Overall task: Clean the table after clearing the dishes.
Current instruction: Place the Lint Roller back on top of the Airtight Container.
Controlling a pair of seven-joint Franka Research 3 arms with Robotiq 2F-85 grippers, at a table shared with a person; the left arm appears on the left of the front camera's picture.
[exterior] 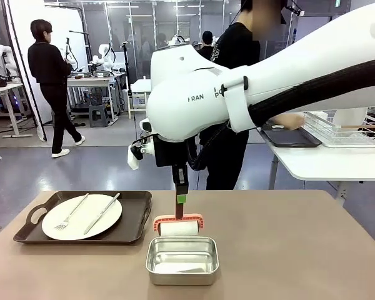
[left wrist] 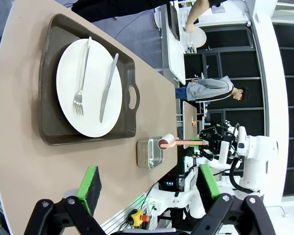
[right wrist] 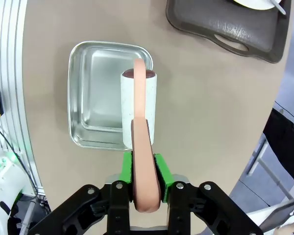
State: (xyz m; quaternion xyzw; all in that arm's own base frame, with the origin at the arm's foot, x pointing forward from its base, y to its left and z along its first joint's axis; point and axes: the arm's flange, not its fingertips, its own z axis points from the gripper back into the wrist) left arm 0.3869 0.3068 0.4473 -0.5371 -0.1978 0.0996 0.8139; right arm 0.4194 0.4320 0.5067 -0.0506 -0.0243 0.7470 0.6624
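**Lint roller poised at the pan, one tray of dishes on the tabletop**

My left tool (left wrist: pixel 149 182) hung spread and empty, looking along the tabletop (exterior: pixel 287 250). On the tabletop's left side sat a dark tray (exterior: pixel 136 214) carrying a white plate (exterior: pixel 78 231), with a fork (exterior: pixel 73 212) and a knife (exterior: pixel 103 214) lying loose on it. At centre my right tool (exterior: pixel 180 199) pinched the pink handle of the lint roller (exterior: pixel 178 227). Its white roll was at the far rim of the steel pan (exterior: pixel 182 270), and I could not tell whether they touched. Far right, a person's hand (exterior: pixel 290 120) rested on a second dark tray (exterior: pixel 297 139) on a white table (exterior: pixel 325 162). I judged three risks. A leftward sweep would strike the tray and send the cutlery sliding. A low pass could snag the pan's rim. The slim handle might twist in the pinch.
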